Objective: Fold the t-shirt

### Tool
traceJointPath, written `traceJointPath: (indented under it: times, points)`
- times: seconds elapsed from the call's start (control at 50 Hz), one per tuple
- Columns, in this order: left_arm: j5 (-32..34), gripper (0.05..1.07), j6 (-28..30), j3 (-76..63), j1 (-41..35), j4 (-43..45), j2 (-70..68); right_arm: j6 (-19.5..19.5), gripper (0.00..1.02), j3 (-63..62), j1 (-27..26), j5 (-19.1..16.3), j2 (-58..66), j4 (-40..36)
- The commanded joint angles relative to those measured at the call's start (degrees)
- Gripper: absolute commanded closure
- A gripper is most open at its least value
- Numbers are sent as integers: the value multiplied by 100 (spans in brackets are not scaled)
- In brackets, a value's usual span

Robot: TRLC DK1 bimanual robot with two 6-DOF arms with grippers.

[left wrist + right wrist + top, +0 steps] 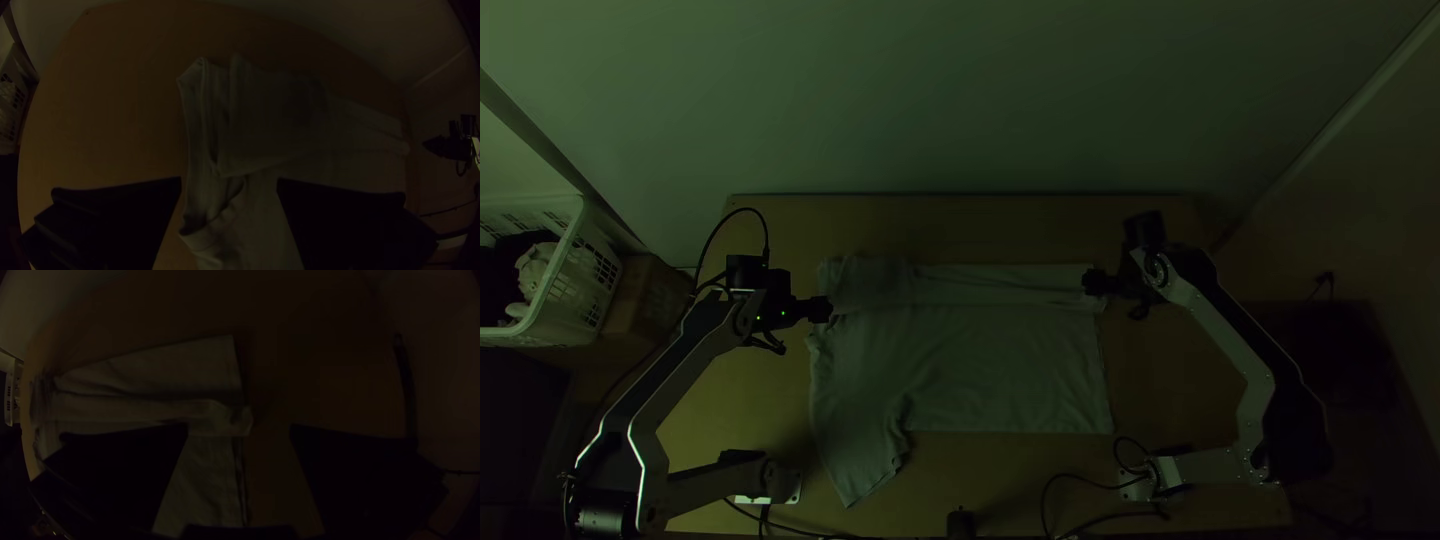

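The light t-shirt (980, 370) lies across the middle of the table, its far side folded over in a long strip, with one sleeve spread toward the near edge at the left. My left gripper (822, 310) is at the shirt's left edge, and my right gripper (1092, 283) is at the right end of the folded strip. In the left wrist view, my left gripper (229, 187) stands open above the shirt (280, 155), beside bunched cloth. The right wrist view has my right gripper (239, 435) open over the strip's end and the shirt's edge (210, 470).
A white basket (570, 270) holding cloth items stands left of the table, beside a cardboard box (640, 300). Bare table (960, 225) extends beyond the shirt. Black cables (1080, 480) lie near the right arm's base, and a small dark object (961, 524) is at the near edge.
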Motion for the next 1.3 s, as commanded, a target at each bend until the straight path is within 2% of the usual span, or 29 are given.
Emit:
traceJointPath:
  times: [0.0, 0.3, 0.46, 0.58, 0.84, 1.02, 1.28]
  points:
    - [47, 12, 0, 111, -30, -417, -326, 14, 4, -224, -83, -20, -320, -349]
    - [-41, 12, 193, 173, -285, -2245, -862, 14, 4, -786, -91, 76, -1647, -481]
    - [-138, 10, -290, -179, -672, -2781, -1152, 84, 4, -892, -65, 67, -1964, -499]
    - [-252, 10, -413, -478, -1024, -2939, -1644, 119, 4, -1041, 5, 67, -2175, -543]
    - [-323, 10, -1503, -952, -1375, -4117, -2004, 225, 4, -1243, 137, 59, -2500, -806]
    - [-296, 10, -1872, -1330, -1454, -4231, -2092, 330, 5, -1340, 181, 23, -2465, -921]
    - [-279, 10, -2057, -1611, -1683, -4003, -1978, 339, 5, -1604, 295, -64, -2500, -929]
